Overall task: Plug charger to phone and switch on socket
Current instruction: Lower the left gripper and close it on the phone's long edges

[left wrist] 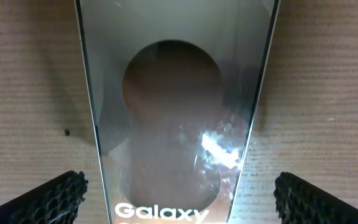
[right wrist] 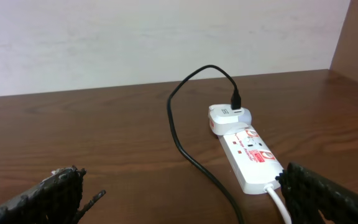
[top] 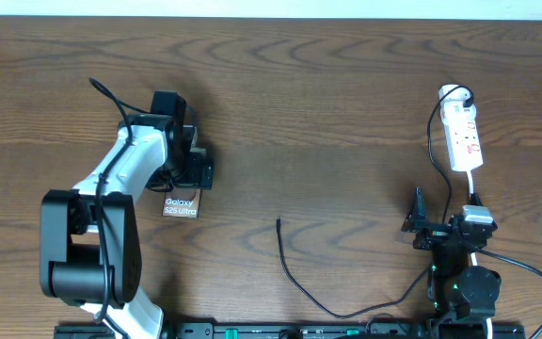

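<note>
Claws both stand open: left claw (left wrist: pixel 179 194) over the glossy dark flat phone (left wrist: pixel 173 112), right claw (right wrist: pixel 185 199) facing the narrow white socket strip (right wrist: pixel 252 158).

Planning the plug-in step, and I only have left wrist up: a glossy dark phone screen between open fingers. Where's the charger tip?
Observer: The small black plug tip of the long thin black charger cable lies loose near the middle of the brown wooden table. It is apart from the flat dark phone and not plugged in.
Operator: Other end?
Observer: It is plugged into the white rounded adapter at the far end of the narrow white power strip.
Operator: Right side busy?
Observer: No. The right fingers stand open and empty, facing the strip from its near end.
</note>
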`<move>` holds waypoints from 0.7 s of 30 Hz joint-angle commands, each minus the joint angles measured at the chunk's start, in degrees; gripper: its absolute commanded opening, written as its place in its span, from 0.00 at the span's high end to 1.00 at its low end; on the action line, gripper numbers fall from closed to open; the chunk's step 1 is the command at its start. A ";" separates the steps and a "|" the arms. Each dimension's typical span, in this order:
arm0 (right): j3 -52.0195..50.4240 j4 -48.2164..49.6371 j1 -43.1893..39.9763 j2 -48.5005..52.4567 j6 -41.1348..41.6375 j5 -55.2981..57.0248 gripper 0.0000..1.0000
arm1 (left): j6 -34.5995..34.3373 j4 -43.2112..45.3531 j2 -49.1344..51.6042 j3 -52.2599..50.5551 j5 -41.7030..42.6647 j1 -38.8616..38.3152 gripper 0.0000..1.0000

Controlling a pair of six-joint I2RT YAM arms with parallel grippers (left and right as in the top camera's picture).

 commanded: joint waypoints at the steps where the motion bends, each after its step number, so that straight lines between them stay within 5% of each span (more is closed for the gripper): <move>1: -0.07 -0.24 0.02 -0.24 0.09 0.02 0.01 | -0.26 0.50 1.05 1.05 -0.94 0.00 0.01; 21: -0.07 -0.24 0.02 -0.24 0.09 0.02 0.01 | -0.26 3.93 5.14 0.17 -0.94 0.00 0.01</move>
